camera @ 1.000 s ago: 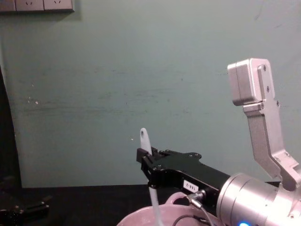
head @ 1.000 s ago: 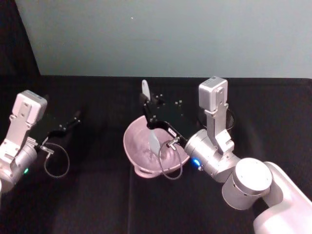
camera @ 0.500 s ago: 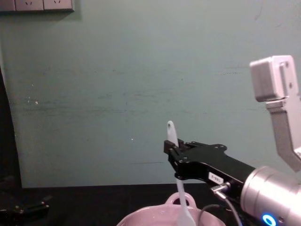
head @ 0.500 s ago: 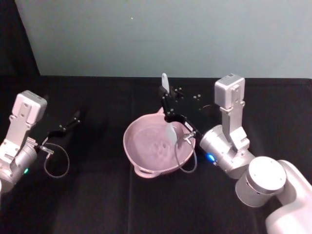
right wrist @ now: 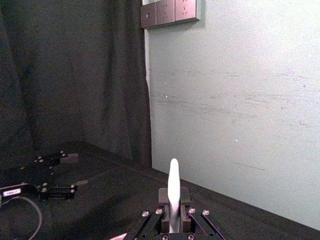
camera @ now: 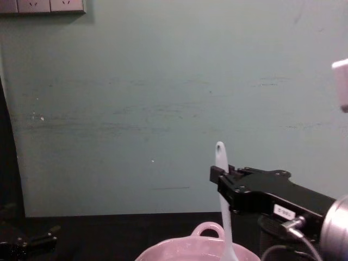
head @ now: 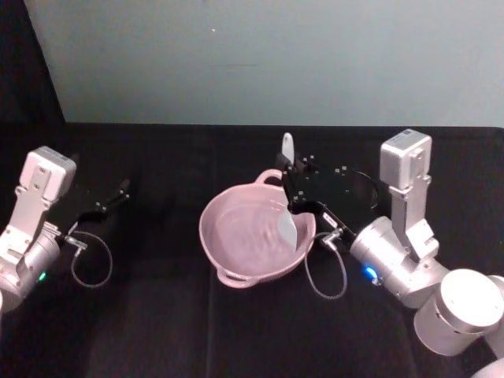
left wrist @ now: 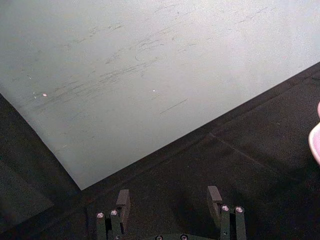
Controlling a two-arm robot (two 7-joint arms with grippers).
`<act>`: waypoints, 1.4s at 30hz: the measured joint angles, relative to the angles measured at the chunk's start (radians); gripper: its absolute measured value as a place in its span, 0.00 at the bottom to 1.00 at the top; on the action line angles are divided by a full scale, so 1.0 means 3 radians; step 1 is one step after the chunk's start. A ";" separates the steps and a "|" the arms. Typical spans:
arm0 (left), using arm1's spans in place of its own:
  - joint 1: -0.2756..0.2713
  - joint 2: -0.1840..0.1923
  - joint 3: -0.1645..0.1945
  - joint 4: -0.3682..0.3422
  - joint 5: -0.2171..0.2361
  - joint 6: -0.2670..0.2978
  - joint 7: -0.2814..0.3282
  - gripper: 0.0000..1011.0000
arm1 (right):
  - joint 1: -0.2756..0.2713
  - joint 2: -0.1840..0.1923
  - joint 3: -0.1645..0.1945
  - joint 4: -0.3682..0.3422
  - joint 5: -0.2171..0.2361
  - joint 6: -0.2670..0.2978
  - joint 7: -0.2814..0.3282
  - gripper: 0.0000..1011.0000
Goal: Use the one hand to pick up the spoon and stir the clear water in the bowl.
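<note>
**Spoon hard by the bowl's right wall: slip, shove or snag**

The right gripper (head: 290, 175) has its jaws closed on the spoon (head: 287, 227). It pinches the slim white handle high up, so a short stub stands above the fingers and the long part hangs down into the bowl (head: 203, 228). The spoon stands nearly upright. Its blade is inside the bowl at the right-hand wall, though I cannot tell whether it touches.

The pink bowl sits mid-table on the black table (head: 157, 315), with its loop handle (head: 268, 176) toward the far side. The water (head: 244, 236) shows ripples.

- **Slip:** The grip is a narrow pinch on smooth plastic. If the blade drags on the wall, the handle may pivot or slide between the pads.
- **Shove:** With the blade this close to the wall, any sweep farther right would likely push the bowl. That could skid it across the table or slop water over the wavy rim.
- **Snag:** The cable loop (head: 323, 276) hanging from the wrist lies just beside the near-right rim, and a tight circle could hook it there.
- **Knock:** A black mesh cup (camera: 272, 228) stands under the gripper's body, so a low or wide stroke could knock it.

The left gripper (left wrist: 168, 201) sits well apart on the left, jaws wide and empty, and poses no hazard.
</note>
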 joint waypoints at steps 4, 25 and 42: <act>0.0000 0.0000 0.0000 0.0000 0.0000 0.0000 0.0000 1.00 | -0.0088 0.0107 0.0035 -0.0178 0.0031 0.0108 0.0023 0.12; 0.0000 0.0000 0.0000 0.0000 0.0000 0.0000 0.0000 1.00 | -0.0352 0.0669 0.0162 -0.0774 0.0227 0.0532 0.0203 0.12; 0.0000 0.0000 0.0000 0.0000 0.0000 0.0000 0.0000 1.00 | -0.0236 0.0733 0.0289 -0.1076 0.0679 0.1028 0.0113 0.12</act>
